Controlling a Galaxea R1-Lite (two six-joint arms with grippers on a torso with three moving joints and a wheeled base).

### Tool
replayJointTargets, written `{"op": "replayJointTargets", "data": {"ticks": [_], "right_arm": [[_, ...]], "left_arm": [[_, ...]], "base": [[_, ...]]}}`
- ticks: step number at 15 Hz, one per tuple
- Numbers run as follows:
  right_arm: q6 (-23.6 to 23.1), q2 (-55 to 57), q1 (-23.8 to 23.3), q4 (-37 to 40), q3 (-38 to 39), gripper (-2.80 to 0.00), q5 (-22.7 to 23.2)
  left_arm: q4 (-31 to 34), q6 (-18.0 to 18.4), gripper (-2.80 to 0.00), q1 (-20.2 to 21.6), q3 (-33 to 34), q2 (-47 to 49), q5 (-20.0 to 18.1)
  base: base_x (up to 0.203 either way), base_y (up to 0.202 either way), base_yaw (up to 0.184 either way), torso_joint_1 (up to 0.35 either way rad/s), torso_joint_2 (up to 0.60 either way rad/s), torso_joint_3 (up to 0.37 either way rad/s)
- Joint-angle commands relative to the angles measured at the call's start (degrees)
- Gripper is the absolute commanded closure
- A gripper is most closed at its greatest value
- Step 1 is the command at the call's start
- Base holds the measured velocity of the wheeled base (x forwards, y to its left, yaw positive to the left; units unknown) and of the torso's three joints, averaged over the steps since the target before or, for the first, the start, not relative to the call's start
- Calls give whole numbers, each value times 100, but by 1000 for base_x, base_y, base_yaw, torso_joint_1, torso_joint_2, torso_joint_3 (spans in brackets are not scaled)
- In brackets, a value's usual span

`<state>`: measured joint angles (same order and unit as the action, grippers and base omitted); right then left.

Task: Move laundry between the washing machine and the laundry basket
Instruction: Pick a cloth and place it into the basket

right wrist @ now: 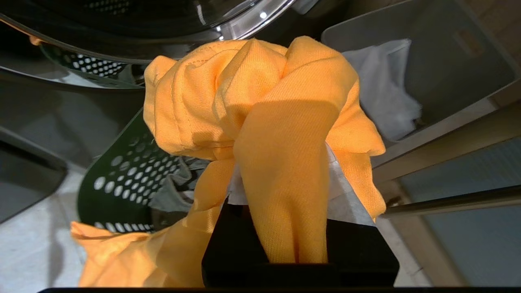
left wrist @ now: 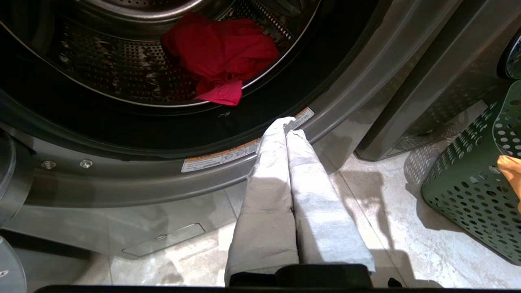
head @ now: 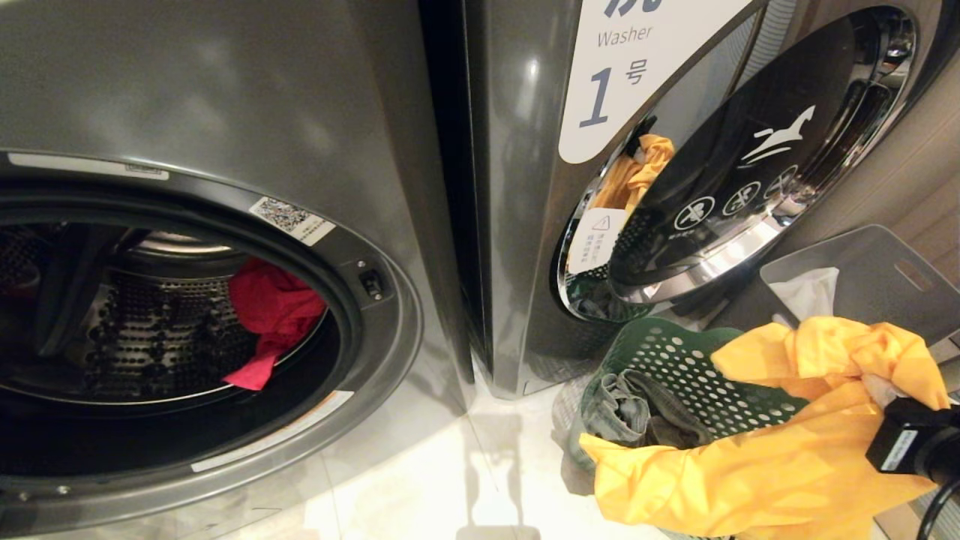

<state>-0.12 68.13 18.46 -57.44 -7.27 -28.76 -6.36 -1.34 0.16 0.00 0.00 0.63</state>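
My right gripper (right wrist: 285,228) clamps the mustard-orange garment (head: 780,450) above the laundry basket (head: 675,367). My left gripper (left wrist: 290,132), fingers pressed together and empty, hangs beside that basket.

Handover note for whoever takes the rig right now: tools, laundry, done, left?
Right tool: shut on the orange garment, held above the green laundry basket, cloth trailing over its rim.
Left tool: shut, empty, parked low in front of the open washing machine.
Red garment: in that washer's drum, at the front lip.
Grey-green garment: in the basket.
Direction of transfer is not clear from this moment. Orange is in hand and not yet set down; red and grey-green are untouched.
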Motion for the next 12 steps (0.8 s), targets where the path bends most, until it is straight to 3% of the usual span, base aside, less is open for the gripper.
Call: {"op": "replayJointTargets", "data": {"ticks": [1,3,7,10,12], "right_arm": [[165,799,-8,-33,-237,0,56],[205,1249,-213,-39,-571,0,76],[227,2146,-1241,-33,-1405,0,368],[188,2387,-1671,-13,-2280,0,665],[131,2516,-1798,-23,-2436,0,921]], "left_arm": [[-5,-2,0,2,229,9,3],[-5,-7,0,2,229,9,6],[-5,-5,0,2,229,9,-1],[-5,-7,0,2,229,9,3],[-5,2,0,2,229,9,5]], "base": [[0,0,0,0,0,0],[0,0,0,0,0,0],[0,0,0,0,0,0],[0,0,0,0,0,0],[0,0,0,0,0,0]]}}
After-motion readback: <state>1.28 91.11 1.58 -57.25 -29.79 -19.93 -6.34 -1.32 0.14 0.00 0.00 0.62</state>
